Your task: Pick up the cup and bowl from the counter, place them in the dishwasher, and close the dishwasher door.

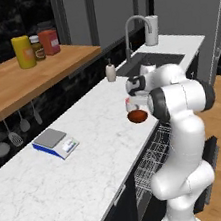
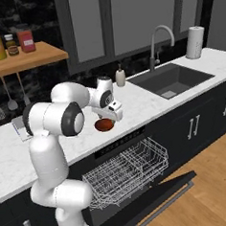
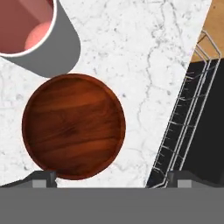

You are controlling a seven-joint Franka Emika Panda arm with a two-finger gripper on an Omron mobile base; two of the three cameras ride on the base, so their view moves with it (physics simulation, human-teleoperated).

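The red-orange bowl point(image 3: 73, 126) lies on the white marble counter point(image 3: 153, 57) near its front edge. The white cup point(image 3: 37, 33) with a pink-red inside stands right beside it. My gripper point(image 3: 113, 180) hovers open just above the bowl, its fingertips point(image 3: 43, 179) spread wide with nothing between them. In the base views the gripper point(image 1: 136, 106) point(image 2: 106, 116) hangs over the bowl point(image 1: 137, 116) point(image 2: 105, 124); the cup point(image 1: 129, 102) peeks out beside the hand. Below the counter edge the dishwasher stands open, its wire rack point(image 2: 129, 171) point(image 1: 153, 159) pulled out over the lowered dishwasher door point(image 2: 157, 198).
A soap bottle point(image 2: 120, 77), a dark sink point(image 2: 172, 80) with a faucet and a paper towel roll point(image 2: 194, 42) lie to the right. A kitchen scale point(image 1: 55, 142) sits left on the counter. A wooden shelf point(image 1: 11, 80) carries jars above hanging utensils.
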